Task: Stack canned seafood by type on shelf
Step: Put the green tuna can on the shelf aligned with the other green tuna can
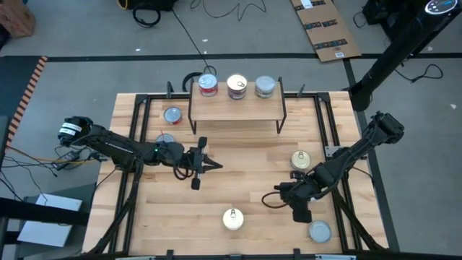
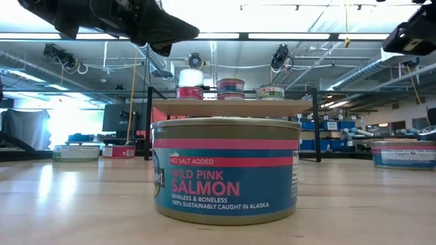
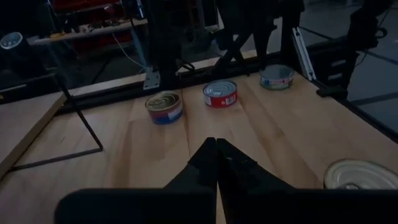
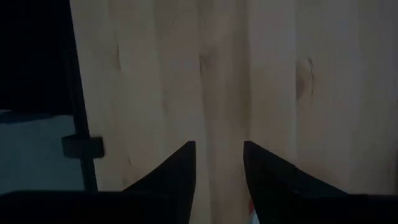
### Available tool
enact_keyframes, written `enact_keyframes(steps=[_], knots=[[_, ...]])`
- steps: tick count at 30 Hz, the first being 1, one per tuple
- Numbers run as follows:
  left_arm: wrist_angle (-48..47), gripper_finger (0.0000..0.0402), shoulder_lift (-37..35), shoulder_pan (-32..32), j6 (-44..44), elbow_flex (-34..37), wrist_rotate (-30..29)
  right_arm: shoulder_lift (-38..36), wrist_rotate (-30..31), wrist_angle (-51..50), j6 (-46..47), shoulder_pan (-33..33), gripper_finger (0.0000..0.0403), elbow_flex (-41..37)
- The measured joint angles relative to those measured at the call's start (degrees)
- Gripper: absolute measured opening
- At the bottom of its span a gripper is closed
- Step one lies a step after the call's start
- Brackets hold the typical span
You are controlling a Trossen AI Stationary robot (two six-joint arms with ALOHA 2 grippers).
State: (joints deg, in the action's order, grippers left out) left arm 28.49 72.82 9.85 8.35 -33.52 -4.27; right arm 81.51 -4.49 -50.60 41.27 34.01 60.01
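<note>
dark, tapered fingers of the right gripper point(image 4: 219, 180) stand partly apart over bare pale wood and hold nothing; a red-and-white sliver shows at the edge near one finger, too little to identify. the left gripper point(image 3: 216, 163) has its fingers pressed together, empty, above the middle of the counter point(image 1: 253, 155).

progress, judged from the high view: tins, some stacked two high, sit in three spots on the shelf point(image 1: 237, 110), a light-wood board on thin black legs at the counter's far edge. they include a red-sided tin point(image 1: 208, 85), a purple-labelled tin point(image 1: 237, 87) and a silver-topped tin point(image 1: 265, 87). the task appears to be at an early stage.

remaining on the counter: a tin point(image 1: 172, 115) beside the shelf's left leg, one partly under the left arm, a gold-topped tin point(image 1: 302, 159) near the right arm, a gold-topped tin point(image 1: 232, 218) at the near edge and a bluish tin point(image 1: 319, 231) just beside the right gripper.

all tins are short, round, smooth metal with pull-tab tops and glossy printed labels; the nearest, in the low view, reads wild pink salmon.
</note>
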Motion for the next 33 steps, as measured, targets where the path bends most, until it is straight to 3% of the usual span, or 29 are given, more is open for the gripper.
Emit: enact_keyframes(steps=[7,16,21,26,33], knots=[[0.9,0.0007,0.0,0.0,0.25,0.0,0.0,7.55,-5.52,3.81,4.06,4.45,0.015,1.83],[1.19,0.0007,0.0,-0.04,3.13,0.0,-0.11,19.57,-12.91,-6.76,4.15,10.68,0.0167,13.21],[1.52,0.0007,0.0,-0.04,3.13,0.0,-0.31,23.56,-16.08,-11.84,6.05,13.59,0.0167,15.02],[1.72,0.0007,0.0,-0.04,3.13,0.0,-0.31,25.92,-15.4,-13.26,2.69,14.8,0.0166,15.02],[1.61,0.0007,0.0,-0.04,3.13,0.0,-0.31,26.23,-9.39,-13.85,-2.04,13.13,0.0165,15.02]])
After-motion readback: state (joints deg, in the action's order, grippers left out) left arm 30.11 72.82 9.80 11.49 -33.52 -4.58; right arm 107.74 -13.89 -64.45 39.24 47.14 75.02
